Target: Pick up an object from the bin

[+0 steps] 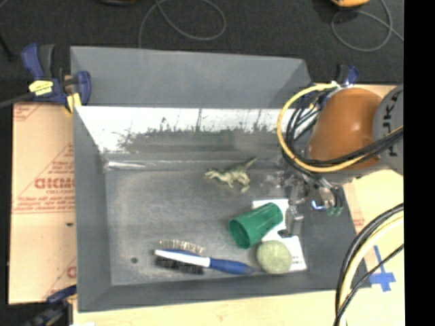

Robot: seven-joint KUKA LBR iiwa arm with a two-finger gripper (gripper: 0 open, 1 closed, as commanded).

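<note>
My gripper (294,212) hangs low at the right side of the bin, under the orange wrist cover. Just left of it a green plastic cup (255,225) lies on its side, mouth toward the front left, resting on a white card (293,248). A pale green ball (273,257) sits on the same card, in front of the gripper. Further back and left stands a small tan toy dinosaur (230,176). Nothing shows in the gripper's grasp.
A brush with a white and blue handle (197,261) and dark bristles lies along the front of the bin, with a row of light metal pins on the back side of its head. Cables loop round the wrist at the right wall.
</note>
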